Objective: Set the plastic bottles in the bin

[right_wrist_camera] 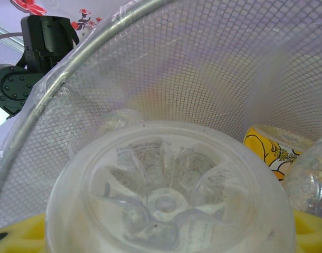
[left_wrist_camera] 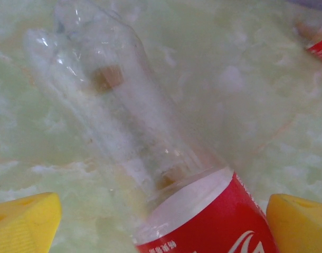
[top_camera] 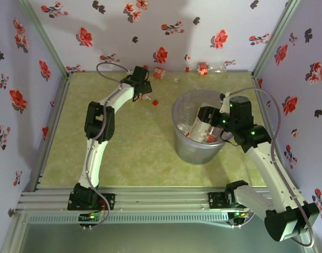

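bottles (top_camera: 186,112) partly binned: some lie in the bin (top_camera: 178,138). right gripper (top_camera: 212,120) lets go of a bottle (right_wrist_camera: 166,200) at its base; left gripper (left_wrist_camera: 163,213) spread around a clear bottle (left_wrist_camera: 113,105); others (top_camera: 203,68) wait by the far wall (top_camera: 150,31).

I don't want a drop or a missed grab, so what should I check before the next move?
1. Right pincer letting go of its bottle: ok.
2. That bottle above the bin: ok.
3. Left pincer straddling the lying bottle: ok.
4. Left pincer shut on it: not ok, open.
5. Bottles by the far wall binned: not ok.
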{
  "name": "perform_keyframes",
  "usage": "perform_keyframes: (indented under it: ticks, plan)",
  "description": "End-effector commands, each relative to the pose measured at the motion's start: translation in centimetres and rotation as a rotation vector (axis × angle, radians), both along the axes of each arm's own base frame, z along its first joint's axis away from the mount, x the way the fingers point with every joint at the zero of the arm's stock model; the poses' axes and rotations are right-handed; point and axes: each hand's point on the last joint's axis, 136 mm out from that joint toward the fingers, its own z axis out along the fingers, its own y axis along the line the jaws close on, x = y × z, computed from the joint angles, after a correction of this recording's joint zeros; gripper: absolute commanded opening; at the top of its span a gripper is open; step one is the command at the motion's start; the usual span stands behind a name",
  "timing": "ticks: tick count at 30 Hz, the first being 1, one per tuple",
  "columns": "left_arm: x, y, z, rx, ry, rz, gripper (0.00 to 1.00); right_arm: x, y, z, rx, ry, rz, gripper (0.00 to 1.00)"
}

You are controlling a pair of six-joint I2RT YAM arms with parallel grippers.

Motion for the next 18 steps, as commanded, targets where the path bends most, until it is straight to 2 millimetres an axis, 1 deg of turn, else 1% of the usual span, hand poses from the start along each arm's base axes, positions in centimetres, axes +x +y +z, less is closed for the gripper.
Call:
perform_keyframes:
  ticks: [1,3,5,8,11,14,16,18]
  plan:
    - [-0.7,1.5,-1.4,0.02,0.036,0.025,1.0,-1.7,-0.2,-3.4,-0.026,0.136,0.0,0.67]
    - [-0.8,1.7,-1.4,0.011,0.028,0.025,1.0,-1.9,-0.2,-3.3,-0.03,0.135,0.004,0.76]
    - [-0.9,2.0,-1.5,0.007,0.029,0.027,1.0,-2.1,-0.5,-2.6,-0.046,0.111,0.002,0.81]
    - [-1.0,2.1,-1.5,0.009,0.028,0.023,0.97,-2.1,-1.3,-0.3,-0.099,0.053,-0.004,0.84]
    - [-1.2,2.2,-1.4,0.016,0.029,0.015,0.93,-2.2,-2.0,2.5,-0.149,-0.019,-0.007,0.85]
    - [-1.6,2.5,-1.5,0.018,0.032,0.014,0.87,-2.2,-2.8,5.0,-0.183,-0.091,-0.025,0.85]
    - [-1.8,3.1,-1.6,0.018,0.03,0.021,0.85,-2.2,-3.4,6.1,-0.204,-0.124,-0.049,0.85]
    - [-2.0,3.8,-1.9,0.019,0.035,0.032,0.85,-2.2,-3.9,6.8,-0.218,-0.144,-0.066,0.85]
